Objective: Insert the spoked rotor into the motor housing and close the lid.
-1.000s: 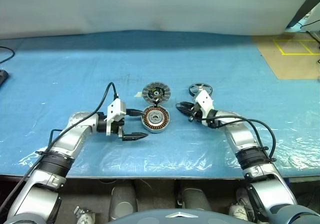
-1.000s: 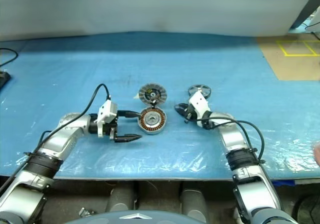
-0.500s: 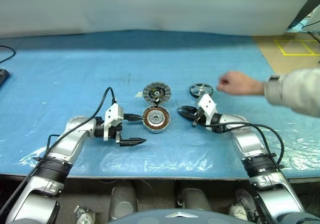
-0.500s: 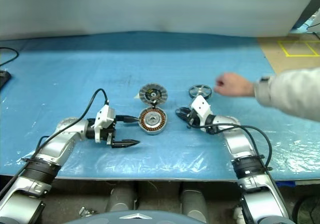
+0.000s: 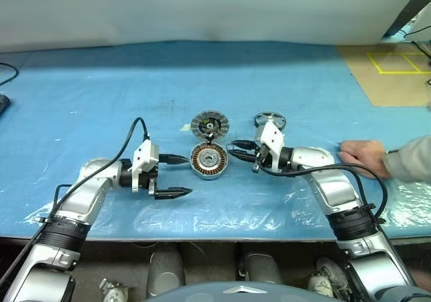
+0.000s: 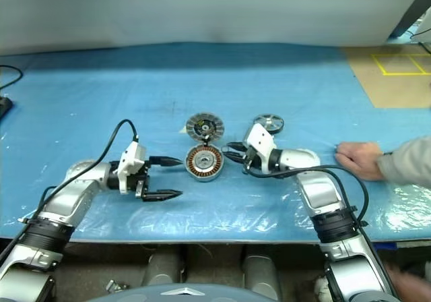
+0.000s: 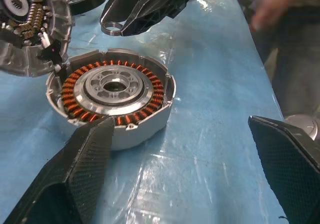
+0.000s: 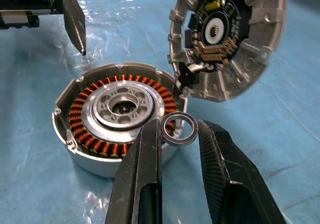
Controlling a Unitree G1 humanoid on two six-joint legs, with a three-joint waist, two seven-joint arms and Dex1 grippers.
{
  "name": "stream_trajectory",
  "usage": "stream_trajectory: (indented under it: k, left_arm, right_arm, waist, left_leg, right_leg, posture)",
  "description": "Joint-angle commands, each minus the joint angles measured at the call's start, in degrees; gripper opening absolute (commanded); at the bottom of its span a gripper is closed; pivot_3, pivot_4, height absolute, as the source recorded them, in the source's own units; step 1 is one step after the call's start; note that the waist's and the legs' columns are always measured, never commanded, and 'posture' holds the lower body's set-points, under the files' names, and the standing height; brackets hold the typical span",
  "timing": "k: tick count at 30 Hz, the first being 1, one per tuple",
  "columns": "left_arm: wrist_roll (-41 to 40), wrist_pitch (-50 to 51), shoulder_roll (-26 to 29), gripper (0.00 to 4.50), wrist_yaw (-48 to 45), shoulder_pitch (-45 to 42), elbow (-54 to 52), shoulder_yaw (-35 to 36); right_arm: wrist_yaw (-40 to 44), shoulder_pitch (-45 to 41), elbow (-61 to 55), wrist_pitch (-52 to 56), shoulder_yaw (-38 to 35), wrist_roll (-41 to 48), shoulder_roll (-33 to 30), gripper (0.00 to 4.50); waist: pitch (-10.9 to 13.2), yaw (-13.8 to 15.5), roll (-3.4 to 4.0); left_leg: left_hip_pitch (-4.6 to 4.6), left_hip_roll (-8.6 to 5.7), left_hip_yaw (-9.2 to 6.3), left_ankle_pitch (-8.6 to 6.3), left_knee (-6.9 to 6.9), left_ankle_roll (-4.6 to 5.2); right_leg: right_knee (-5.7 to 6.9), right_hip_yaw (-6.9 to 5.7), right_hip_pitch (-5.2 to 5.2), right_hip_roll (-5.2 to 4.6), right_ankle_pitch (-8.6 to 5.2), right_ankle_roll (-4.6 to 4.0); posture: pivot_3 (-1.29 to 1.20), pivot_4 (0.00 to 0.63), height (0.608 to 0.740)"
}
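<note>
Just right of the motor housing (image 5: 208, 160), the right gripper (image 8: 177, 134) has pulled in, jaws pinching a small ring (image 8: 179, 129); left gripper (image 5: 174, 176) gapes open, spoked rotor (image 5: 270, 120) still untouched.

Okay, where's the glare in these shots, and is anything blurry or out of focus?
Eye views: white glare streaks on the wrinkled blue table cover near its front edge. Left wrist view: the person's hand is blurred, the motor housing sharp. Right wrist view: bright glints on the cover; the housing windings and the open lid are crisp.
</note>
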Motion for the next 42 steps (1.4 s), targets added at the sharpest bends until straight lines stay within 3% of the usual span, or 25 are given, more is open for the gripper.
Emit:
stream_trajectory:
  k: [1,42]
  left_arm:
    - [-0.56,-0.68,0.75,4.5,-0.37,0.64,-1.68,2.05]
    - [2.16,-3.31,0.07,4.5,2.99,3.1,-1.98,2.41]
  right_arm:
    - [0.25,-1.73,-1.19,-0.54,1.14,0.42,0.93,0.66]
    - [3.04,-6.23,7.95,-4.28,7.18,-1.93,4.6,0.66]
  waist:
    - [0.0,0.02,0.0]
    - [0.0,0.01,0.0]
  left_leg:
    - [0.0,-0.01,0.0,0.0,0.0,0.0]
    - [-0.01,0.0,0.0,0.0,0.0,0.0]
  right_leg:
    - [0.0,0.0,0.0,-0.01,0.0,0.0]
    - [0.02,-0.01,0.0,-0.01,0.0,0.0]
  posture:
    - [0.0,0.15,0.74]
    - [0.0,0.15,0.74]
